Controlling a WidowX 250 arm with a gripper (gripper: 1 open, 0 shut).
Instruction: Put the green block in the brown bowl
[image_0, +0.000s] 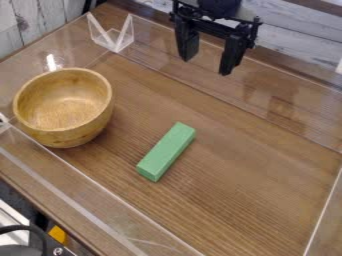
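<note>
Green rectangular block (167, 152) is lying diagonally; your open black pincer (211, 57), still high, is well away behind it.

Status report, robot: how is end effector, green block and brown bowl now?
Black end effector open, above table, holding nothing. Rectangular green block on wooden table, outside round brown wooden bowl. Nothing seen between them.

Bulky black arm (225, 8), dark gripper (213, 45) with two blocky black fingers (241, 55).
</note>
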